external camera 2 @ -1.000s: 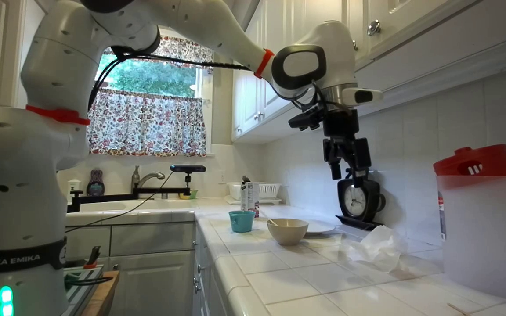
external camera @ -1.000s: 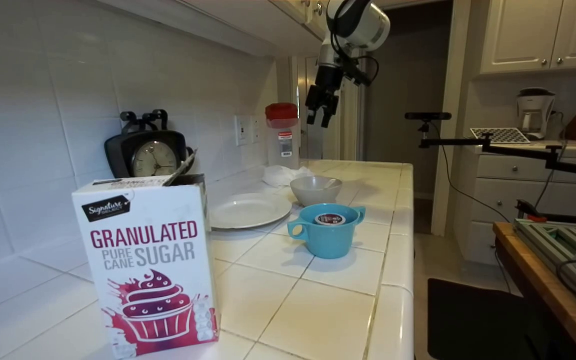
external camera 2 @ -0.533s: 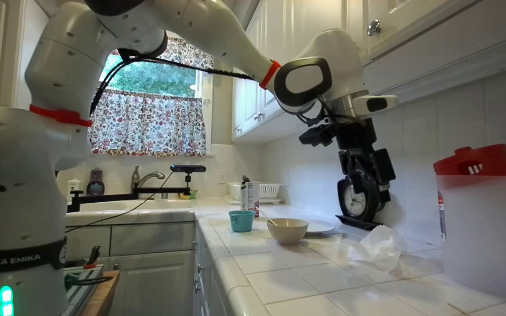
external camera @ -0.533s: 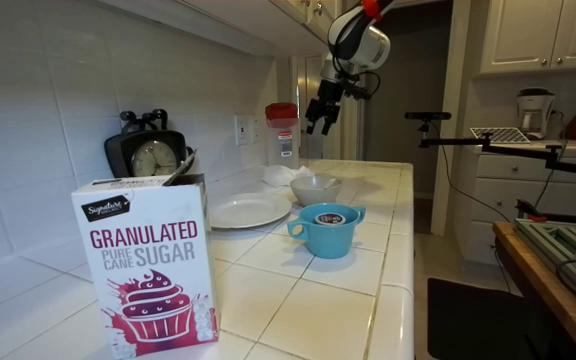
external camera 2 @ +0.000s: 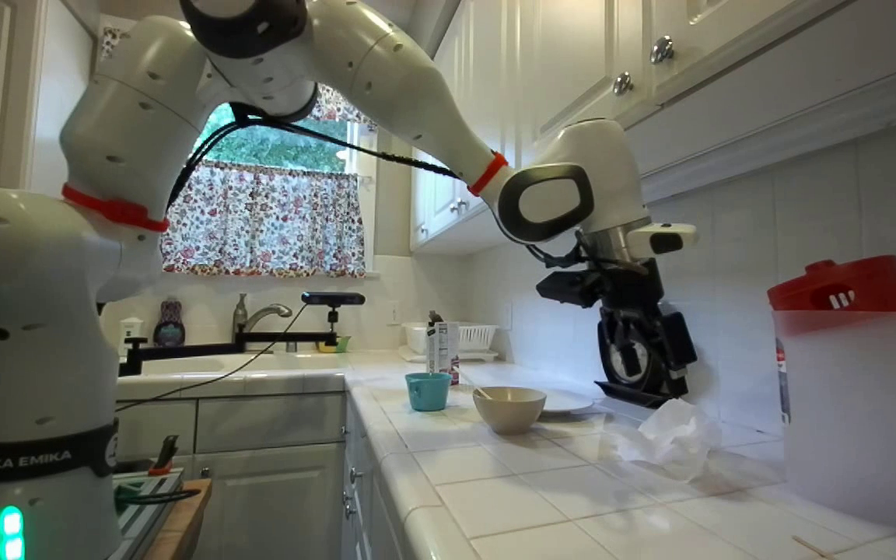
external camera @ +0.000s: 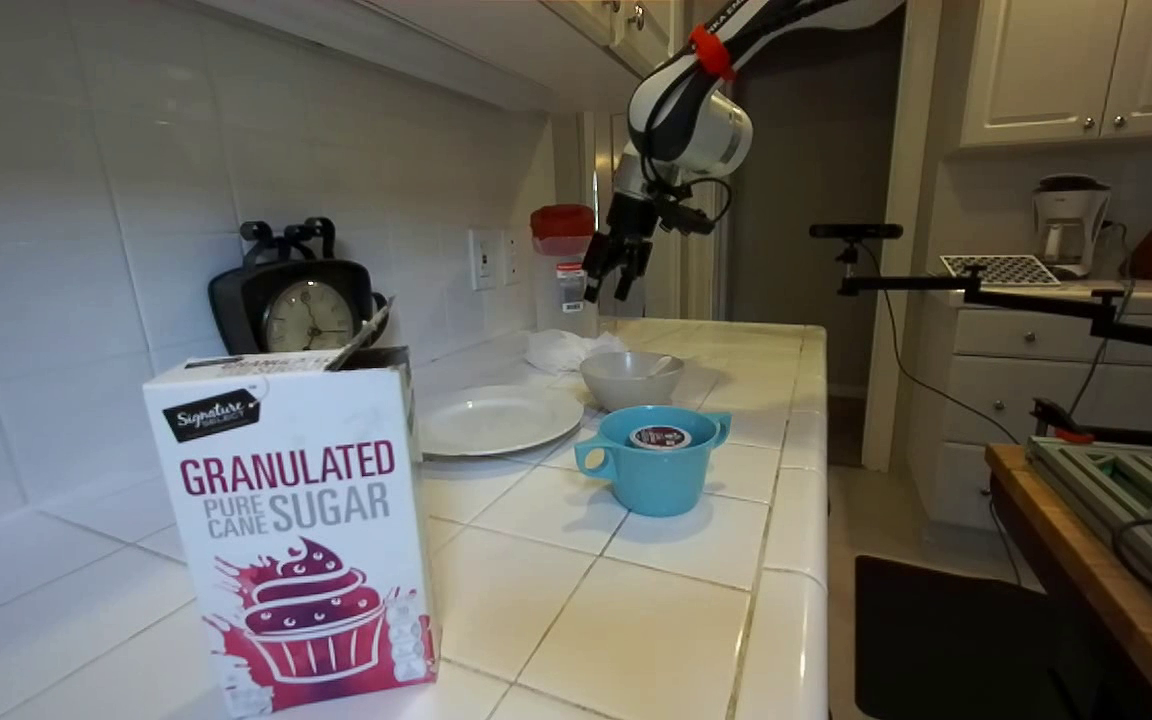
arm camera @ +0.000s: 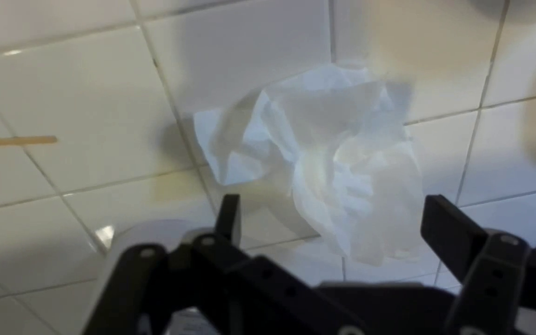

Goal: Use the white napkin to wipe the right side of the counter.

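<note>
The white napkin lies crumpled on the white tiled counter; it shows in both exterior views (external camera: 566, 352) (external camera 2: 670, 442) and in the wrist view (arm camera: 324, 111). The counter shows in both exterior views (external camera: 636, 620) (external camera 2: 502, 498) and in the wrist view (arm camera: 96, 107). My gripper is in the air above the napkin, apart from it, in both exterior views (external camera: 608, 293) (external camera 2: 656, 381). In the wrist view my gripper (arm camera: 333, 200) is open and empty, its fingers wide apart, with the lower part of the napkin showing between and beyond them.
A clear container with a red lid (external camera 2: 852, 412) stands beside the napkin. A bowl (external camera 2: 510, 411), a plate (external camera: 501, 418), a blue cup (external camera: 661, 480), a sugar box (external camera: 296, 540) and a black clock (external camera: 306, 315) stand along the counter. A thin stick (arm camera: 16, 141) lies on the tiles.
My gripper has come down and moved toward the wall side, closer to the napkin. It tilted a little on the way. The napkin and the other objects have not moved.
</note>
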`<move>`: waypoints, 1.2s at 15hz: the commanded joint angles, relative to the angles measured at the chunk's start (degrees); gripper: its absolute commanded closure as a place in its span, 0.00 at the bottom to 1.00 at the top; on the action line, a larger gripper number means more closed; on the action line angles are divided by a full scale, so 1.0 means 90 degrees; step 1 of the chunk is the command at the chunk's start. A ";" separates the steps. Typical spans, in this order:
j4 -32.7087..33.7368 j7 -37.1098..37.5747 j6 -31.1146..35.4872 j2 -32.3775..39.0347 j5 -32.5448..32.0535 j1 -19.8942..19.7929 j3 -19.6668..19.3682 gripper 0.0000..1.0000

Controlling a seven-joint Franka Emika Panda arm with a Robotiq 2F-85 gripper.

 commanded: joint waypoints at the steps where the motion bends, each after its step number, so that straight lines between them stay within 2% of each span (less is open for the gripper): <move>1: 0.0558 -0.0147 0.0043 0.0477 0.0119 -0.0267 0.0301 0.00; 8: 0.1187 -0.0153 -0.0063 0.1122 0.0156 -0.0521 0.0670 0.00; 18: 0.1545 -0.0172 -0.0189 0.1583 0.0072 -0.0607 0.0911 0.00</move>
